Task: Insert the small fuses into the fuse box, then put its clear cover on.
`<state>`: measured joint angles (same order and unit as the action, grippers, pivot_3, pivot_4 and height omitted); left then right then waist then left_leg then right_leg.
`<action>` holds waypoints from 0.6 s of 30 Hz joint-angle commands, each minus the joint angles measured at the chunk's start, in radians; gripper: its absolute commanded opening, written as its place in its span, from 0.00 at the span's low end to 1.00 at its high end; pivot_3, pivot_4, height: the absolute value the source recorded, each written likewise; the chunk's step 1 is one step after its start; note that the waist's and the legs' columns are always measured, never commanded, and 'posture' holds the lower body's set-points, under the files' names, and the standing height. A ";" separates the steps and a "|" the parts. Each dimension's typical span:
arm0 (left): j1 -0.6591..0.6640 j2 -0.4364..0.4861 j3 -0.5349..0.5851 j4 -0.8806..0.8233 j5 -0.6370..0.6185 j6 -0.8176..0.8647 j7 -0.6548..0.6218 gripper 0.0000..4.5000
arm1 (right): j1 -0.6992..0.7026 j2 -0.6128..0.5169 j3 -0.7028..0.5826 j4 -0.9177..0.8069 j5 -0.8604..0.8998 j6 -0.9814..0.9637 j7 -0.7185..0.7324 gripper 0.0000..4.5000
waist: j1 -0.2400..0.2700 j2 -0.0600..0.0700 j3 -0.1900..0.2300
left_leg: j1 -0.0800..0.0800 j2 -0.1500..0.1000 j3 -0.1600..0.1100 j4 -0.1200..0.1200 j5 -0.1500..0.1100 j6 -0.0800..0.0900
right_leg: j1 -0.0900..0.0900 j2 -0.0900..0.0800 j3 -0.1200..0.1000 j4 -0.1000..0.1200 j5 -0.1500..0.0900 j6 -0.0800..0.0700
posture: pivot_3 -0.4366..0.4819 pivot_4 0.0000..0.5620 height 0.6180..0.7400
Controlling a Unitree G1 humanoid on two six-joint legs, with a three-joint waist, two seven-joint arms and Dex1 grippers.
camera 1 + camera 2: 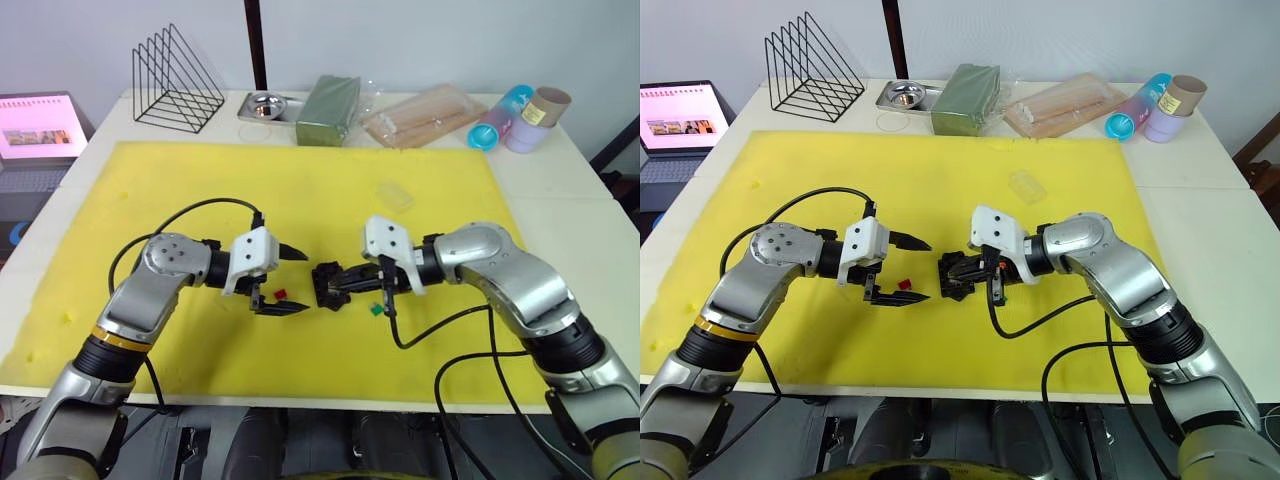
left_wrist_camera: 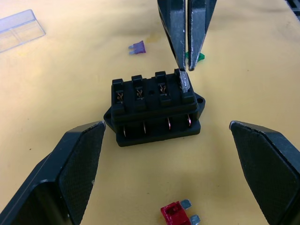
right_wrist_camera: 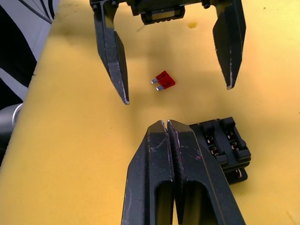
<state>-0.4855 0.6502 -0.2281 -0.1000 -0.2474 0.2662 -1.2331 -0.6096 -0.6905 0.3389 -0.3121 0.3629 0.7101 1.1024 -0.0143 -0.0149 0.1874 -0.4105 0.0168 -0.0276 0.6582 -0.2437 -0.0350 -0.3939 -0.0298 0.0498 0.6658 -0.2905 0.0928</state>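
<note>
Black fuse box (image 1: pixel 328 284) at centre of the yellow mat (image 1: pixel 300 190), right pincer (image 2: pixel 186 51) pinched on a grey fuse (image 2: pixel 183 80) at its end slot, left pincer (image 1: pixel 290 280) spread wide beside the red fuse (image 1: pixel 280 294), clear cover (image 1: pixel 394 195) upper right.

Matt black plastic fuse box (image 2: pixel 154 105) (yellow foam mat (image 1: pixel 300 190))

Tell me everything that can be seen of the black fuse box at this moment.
The fuse box is a small black plastic block lying on the yellow foam mat between the two hands. It has four raised slots in a row with coppery metal contacts inside, and a small tab at each end. A grey fuse stands in one end slot, where the shut right hand meets it. Its other three slots look empty.
</note>
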 commanded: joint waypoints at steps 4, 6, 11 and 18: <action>-0.018 0.001 0.007 -0.014 0.001 -0.016 0.004 1.00 | 0.014 0.000 0.013 0.028 -0.034 -0.046 0.011 0.01 | 0.000 0.000 0.000 | 0.000 0.000 0.000 0.000 0.000 0.000 | 0.000 0.000 0.000 0.000 0.000 0.000 | 0.48 0.27 1.00; -0.019 0.001 0.007 -0.013 0.002 -0.017 0.002 1.00 | 0.021 0.000 0.023 0.043 -0.046 -0.059 0.014 0.01 | 0.000 0.000 0.000 | 0.000 0.000 0.000 0.000 0.000 0.000 | 0.000 0.000 0.000 0.000 0.000 0.000 | 0.48 0.27 1.00; -0.020 0.000 0.007 -0.013 0.002 -0.018 0.003 1.00 | 0.047 -0.011 0.056 0.095 -0.095 -0.112 0.023 0.01 | 0.000 0.000 0.000 | 0.000 0.000 0.000 0.000 0.000 0.000 | 0.000 0.000 0.000 0.000 0.000 0.000 | 0.48 0.27 1.00; -0.019 -0.002 0.008 -0.017 0.003 -0.015 0.006 1.00 | 0.070 -0.017 0.067 0.117 -0.120 -0.157 0.039 0.01 | 0.000 0.000 0.000 | 0.001 0.000 0.000 0.000 0.000 0.000 | 0.001 0.000 0.000 0.000 0.000 0.000 | 0.48 0.27 1.00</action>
<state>-0.4862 0.6489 -0.2281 -0.0990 -0.2434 0.2660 -1.2330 -0.5629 -0.6904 0.3763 -0.2280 0.2872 0.5472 1.1368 -0.0138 -0.0150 0.1873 -0.4098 0.0168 -0.0276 0.6582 -0.2437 -0.0350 -0.3930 -0.0298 0.0498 0.6657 -0.2905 0.0928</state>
